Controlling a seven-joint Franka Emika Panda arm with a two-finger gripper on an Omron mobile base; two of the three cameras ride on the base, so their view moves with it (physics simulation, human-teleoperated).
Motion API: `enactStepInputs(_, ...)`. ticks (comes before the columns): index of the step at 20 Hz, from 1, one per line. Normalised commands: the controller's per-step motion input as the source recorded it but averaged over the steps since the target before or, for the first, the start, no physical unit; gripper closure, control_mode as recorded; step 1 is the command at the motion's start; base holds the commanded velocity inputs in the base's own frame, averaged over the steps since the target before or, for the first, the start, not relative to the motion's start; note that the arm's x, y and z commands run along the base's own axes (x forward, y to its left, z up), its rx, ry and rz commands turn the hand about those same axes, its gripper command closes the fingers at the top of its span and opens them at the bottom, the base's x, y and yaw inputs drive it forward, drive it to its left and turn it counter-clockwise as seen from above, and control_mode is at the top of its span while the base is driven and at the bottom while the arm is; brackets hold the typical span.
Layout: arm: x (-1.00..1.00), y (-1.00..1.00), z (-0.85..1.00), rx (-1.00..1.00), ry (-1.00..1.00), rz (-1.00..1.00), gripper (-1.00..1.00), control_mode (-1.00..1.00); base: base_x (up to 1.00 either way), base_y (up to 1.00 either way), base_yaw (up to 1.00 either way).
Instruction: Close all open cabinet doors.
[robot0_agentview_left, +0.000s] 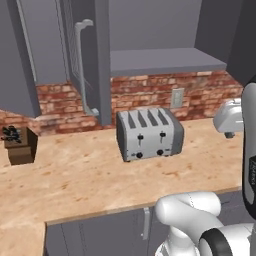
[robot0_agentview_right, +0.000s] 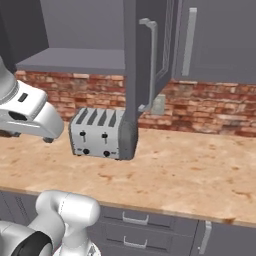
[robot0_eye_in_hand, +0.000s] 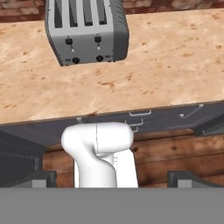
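The slate-grey cabinet door (robot0_agentview_right: 145, 65) stood swung open, edge-on above the toaster (robot0_agentview_right: 97, 134), silver bar handle showing. The claw was open.

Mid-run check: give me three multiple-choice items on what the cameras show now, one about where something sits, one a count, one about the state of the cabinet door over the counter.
1. Where does the toaster stand?
A. on the counter by the brick wall
B. inside a drawer
C. on the floor

2. How many slots does the toaster have on top?
A. two
B. four
C. six

3. What state is the cabinet door above the toaster in?
A. shut flush
C. swung open
B. taken off

Answers:
1 A, it rests on the counter before the bricks.
2 B, four slots show.
3 C, it juts out over the counter edge-on.
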Motion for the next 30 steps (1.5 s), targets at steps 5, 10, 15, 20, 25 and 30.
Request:
enactStepInputs(5, 0.0, 0.0, 0.0, 0.0, 0.0, 0.0, -1.0, 1.0, 0.2, 0.2, -0.19)
enactStepInputs(10, 0.0, 0.0, 0.0, 0.0, 0.0, 0.0, -1.0, 1.0, 0.06, 0.08, -0.07)
enactStepInputs(15, 0.0, 0.0, 0.0, 0.0, 0.0, 0.0, -1.0, 1.0, 0.0, 0.0, 0.0)
enactStepInputs(20, -0.1, 0.0, 0.0, 0.0, -0.02, 0.0, -1.0, -1.0, 0.0, 0.0, 0.0)
enactStepInputs(25, -0.47, -0.05, 0.05, 0.0, -0.19, 0.03, -1.0, -1.0, 0.0, 0.0, 0.0)
enactStepInputs(30, -0.2, -0.32, 0.17, 0.01, -0.31, 0.14, -1.0, -1.0, 0.0, 0.0, 0.0)
